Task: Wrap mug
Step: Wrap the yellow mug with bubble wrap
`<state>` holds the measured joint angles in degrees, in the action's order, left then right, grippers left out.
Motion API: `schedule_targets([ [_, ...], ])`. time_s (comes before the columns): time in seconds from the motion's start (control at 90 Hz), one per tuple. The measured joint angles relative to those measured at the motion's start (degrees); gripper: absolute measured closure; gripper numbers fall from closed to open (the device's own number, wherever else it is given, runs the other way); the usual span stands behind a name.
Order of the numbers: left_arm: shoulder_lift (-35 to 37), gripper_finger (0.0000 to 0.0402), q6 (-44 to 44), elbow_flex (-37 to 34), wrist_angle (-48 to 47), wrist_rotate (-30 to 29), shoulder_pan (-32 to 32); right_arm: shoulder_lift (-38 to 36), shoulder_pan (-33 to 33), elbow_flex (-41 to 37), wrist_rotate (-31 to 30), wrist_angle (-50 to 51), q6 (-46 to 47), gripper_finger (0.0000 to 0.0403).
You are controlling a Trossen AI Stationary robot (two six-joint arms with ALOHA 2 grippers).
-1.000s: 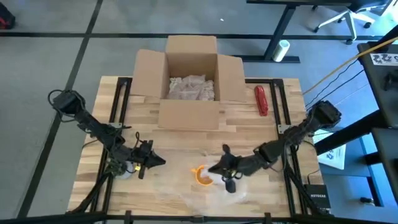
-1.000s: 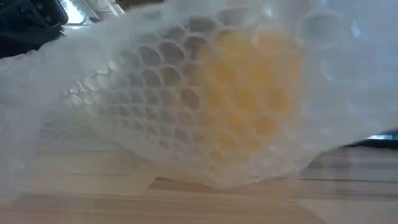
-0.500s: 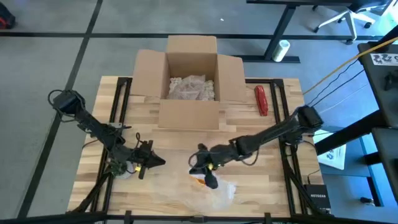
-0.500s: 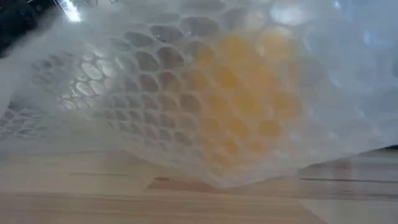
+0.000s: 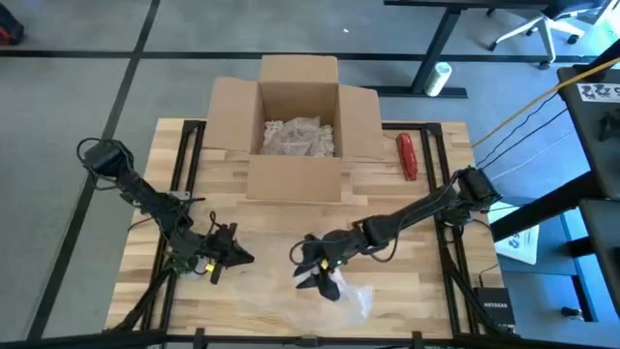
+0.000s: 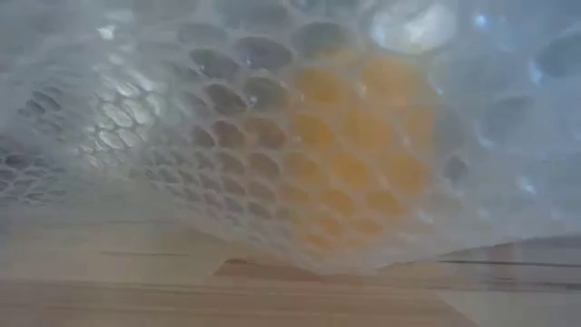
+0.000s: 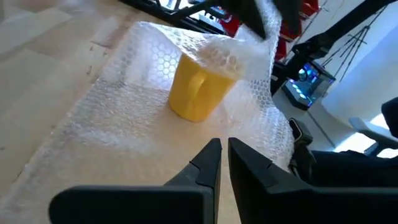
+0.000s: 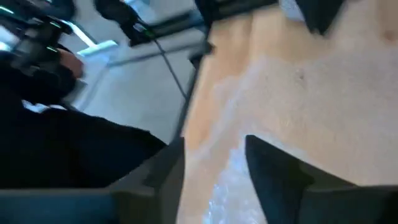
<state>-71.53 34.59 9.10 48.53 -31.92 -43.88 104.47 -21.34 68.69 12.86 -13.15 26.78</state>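
A yellow mug (image 7: 199, 87) stands upright on a sheet of clear bubble wrap (image 7: 124, 118) near the table's front middle. Through the wrap it shows as a yellow blur (image 6: 363, 154) in the low view. In the high view my right gripper (image 5: 312, 269) hangs right over the mug and hides it; it is open. My left gripper (image 5: 244, 257) rests low on the table to the mug's left, shut and holding nothing, its tips (image 7: 222, 162) pointing at the mug. My right gripper holds its two fingers apart, coming from above and from the table's right. A part of the wrap is lifted off the table and lies folded over the mug's open top. The rest of the sheet (image 5: 354, 299) stays flat on the table.
An open cardboard box (image 5: 298, 68) stands at the far middle with a wrapped bundle (image 5: 298, 138) inside it. A red object (image 5: 407, 155) lies to the box's right. Bare wood lies between the box and the mug.
My right gripper has travelled toward the table's left, from right of the mug to above it, drawing the wrap with it. The wrap's right part has folded over the mug, which the high view no longer shows. The mug has stayed in place.
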Motion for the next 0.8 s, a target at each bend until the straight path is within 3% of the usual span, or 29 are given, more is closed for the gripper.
schedule_targets([
  [0.211,0.0,0.0390,0.0,0.0,0.0,0.0,0.0,-0.1,0.5,0.1,7.9,-10.5,0.0,0.0206],
  [0.378,0.0,0.0390,0.0,0.0,-0.1,0.0,0.0,-1.7,2.1,0.0,8.9,-5.1,3.0,0.0256],
  [0.567,0.0,0.0390,-0.1,0.0,-0.5,0.0,0.0,-8.0,2.8,0.0,1.9,9.2,-2.2,0.0387],
  [0.8,0.0,0.0390,1.5,0.0,-1.7,-0.1,-0.3,-22.1,-0.3,0.1,-17.6,42.5,2.3,0.0400],
])
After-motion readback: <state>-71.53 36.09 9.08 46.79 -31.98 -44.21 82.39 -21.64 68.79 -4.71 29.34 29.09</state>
